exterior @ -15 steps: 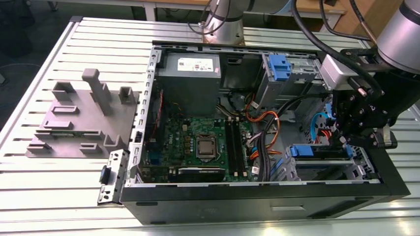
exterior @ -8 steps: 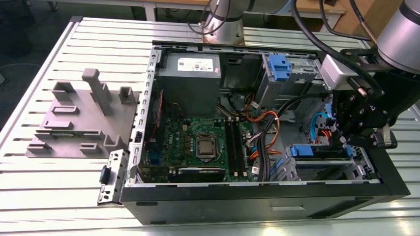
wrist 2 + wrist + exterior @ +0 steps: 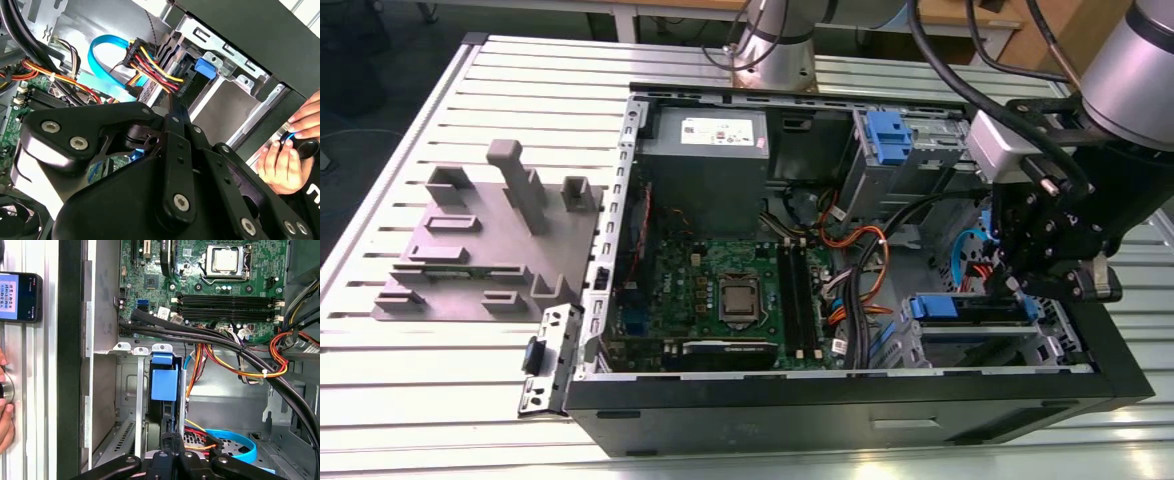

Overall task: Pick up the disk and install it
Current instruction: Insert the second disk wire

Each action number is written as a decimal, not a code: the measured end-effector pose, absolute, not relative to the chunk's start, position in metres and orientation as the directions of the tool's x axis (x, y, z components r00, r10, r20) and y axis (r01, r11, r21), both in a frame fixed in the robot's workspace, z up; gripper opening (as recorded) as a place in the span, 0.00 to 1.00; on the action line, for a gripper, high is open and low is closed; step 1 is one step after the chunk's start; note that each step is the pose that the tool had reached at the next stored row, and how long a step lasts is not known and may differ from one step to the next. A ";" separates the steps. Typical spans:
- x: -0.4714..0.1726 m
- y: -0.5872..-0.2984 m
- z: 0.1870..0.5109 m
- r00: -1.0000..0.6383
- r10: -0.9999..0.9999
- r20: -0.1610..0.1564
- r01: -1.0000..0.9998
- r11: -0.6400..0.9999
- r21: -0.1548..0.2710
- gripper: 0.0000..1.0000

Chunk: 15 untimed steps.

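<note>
Installation stage: the disk (image 3: 963,306), told by its blue carrier handle, sits on edge in a slot of the drive cage (image 3: 135,390) at the open computer case's (image 3: 854,410) front corner, well in by the look of it, though whether it has latched cannot be seen. The gripper (image 3: 1038,288) hangs just above the cage, over the handle's end; in both wrist views its fingers (image 3: 172,445) appear drawn together with nothing visible between them, and not gripping the disk. Judged from this, picking up is done and seating is the step in hand, and any finishing push would have to run straight along the slot. Room is tight: the cage's sheet-metal walls flank the handle closely, and on the cage's inner side red, yellow and orange power leads (image 3: 280,357) and a light-blue data cable (image 3: 235,440) crowd in. Beyond the cage's outer side, past the case wall, a person's hand (image 3: 280,160) rests on the counter (image 3: 440,390).
</note>
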State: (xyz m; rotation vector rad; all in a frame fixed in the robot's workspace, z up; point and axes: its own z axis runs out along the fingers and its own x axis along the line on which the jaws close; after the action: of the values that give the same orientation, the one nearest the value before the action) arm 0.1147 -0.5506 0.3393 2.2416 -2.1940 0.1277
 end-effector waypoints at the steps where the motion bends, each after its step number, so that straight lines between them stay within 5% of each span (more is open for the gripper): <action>1: 0.114 -0.551 0.339 0.020 -0.998 0.059 -0.998 -0.023 -0.054 0.11; 15: 0.114 -0.542 0.360 0.020 -0.998 0.059 -0.999 -0.023 -0.048 0.11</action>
State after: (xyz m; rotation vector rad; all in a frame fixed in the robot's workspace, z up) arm 0.1142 -0.5420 0.3603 2.2386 -2.1908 0.1190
